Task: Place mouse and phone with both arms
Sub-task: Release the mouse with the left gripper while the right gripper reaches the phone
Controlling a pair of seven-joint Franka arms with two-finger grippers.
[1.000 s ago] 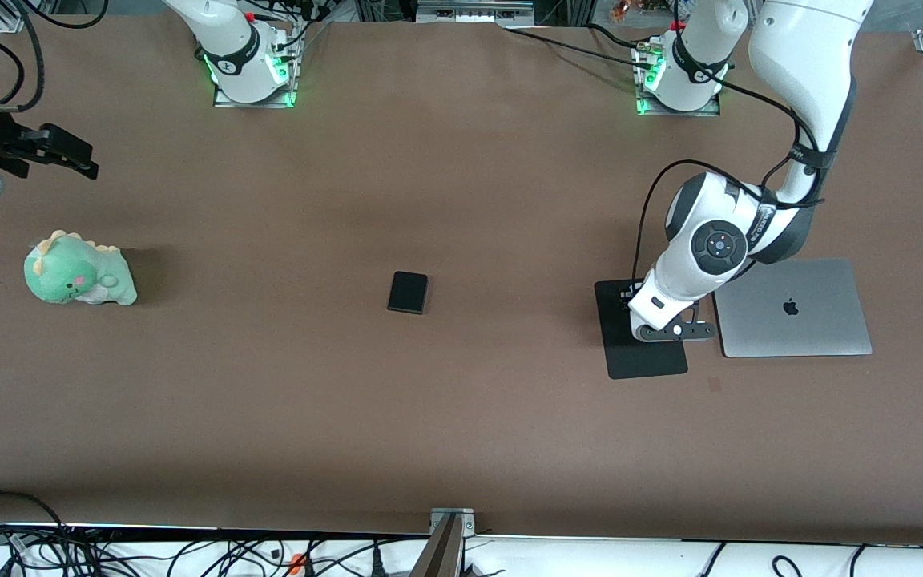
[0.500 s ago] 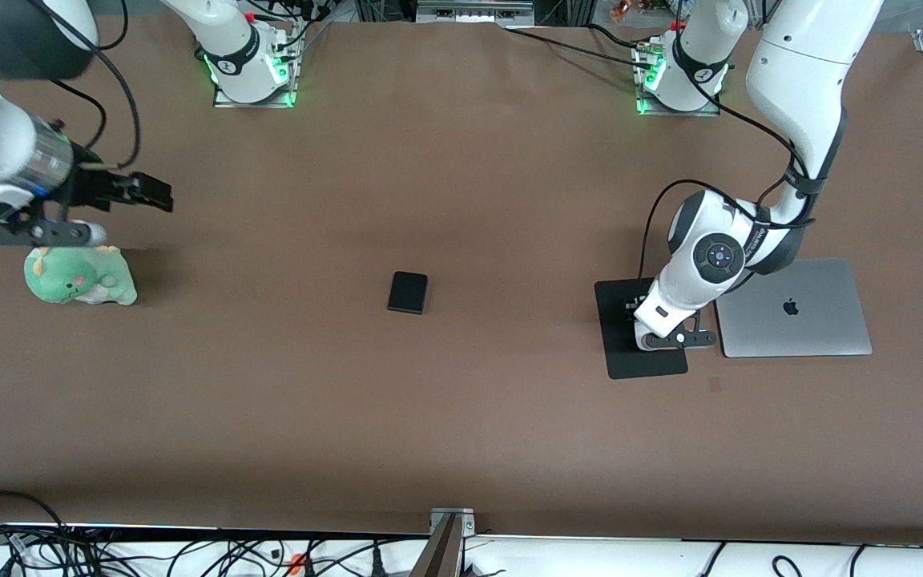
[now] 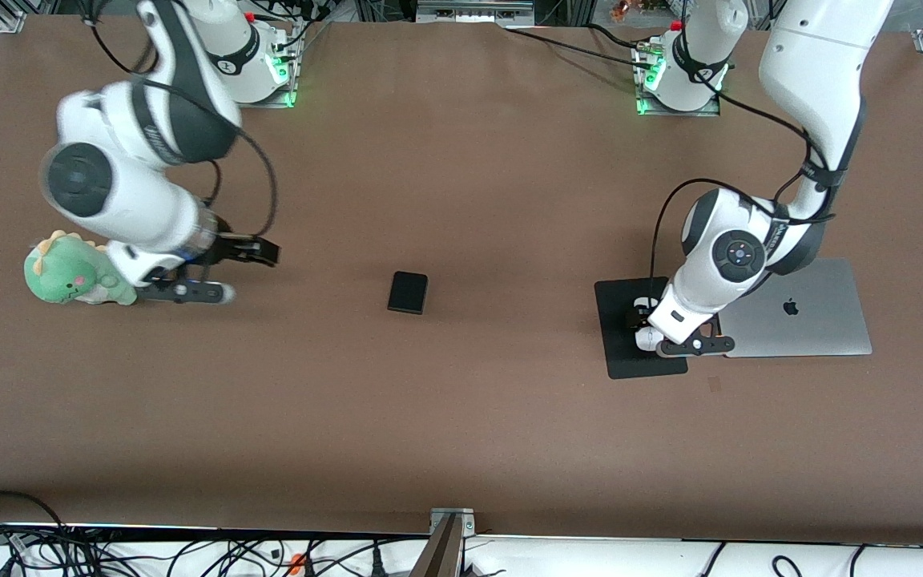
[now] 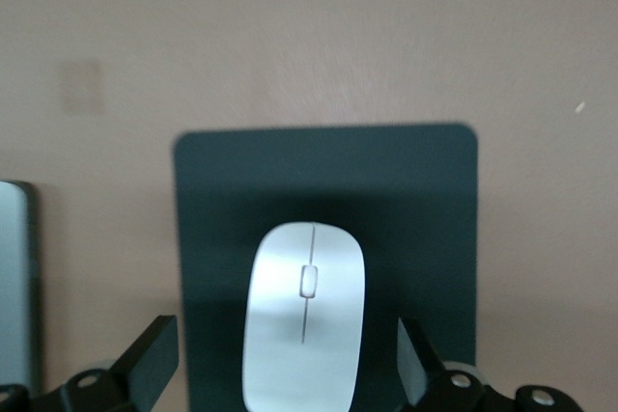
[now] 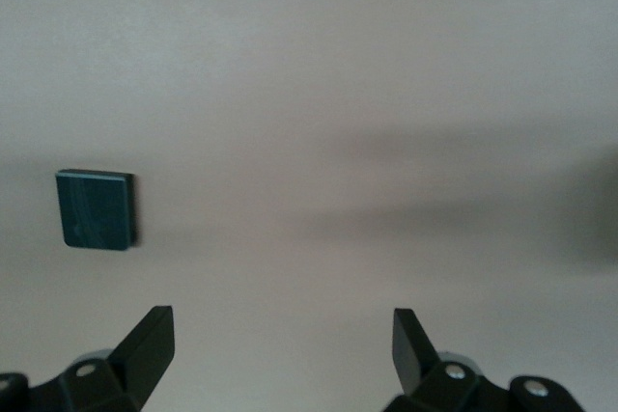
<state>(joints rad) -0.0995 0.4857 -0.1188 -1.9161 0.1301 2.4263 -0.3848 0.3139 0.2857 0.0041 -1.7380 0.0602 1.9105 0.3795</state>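
brown table, cables along its edge

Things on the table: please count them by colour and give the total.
Black: 2, phone and mouse pad
White: 1, mouse
Silver: 1, laptop
Green: 1, plush dinosaur
Total: 5

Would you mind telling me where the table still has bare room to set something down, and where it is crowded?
The widest bare patch lies between the phone and the mouse pad; the strip nearer the front camera is bare too. It is crowded where the open left gripper straddles the mouse beside the laptop, and where the open right gripper hangs beside the plush dinosaur.
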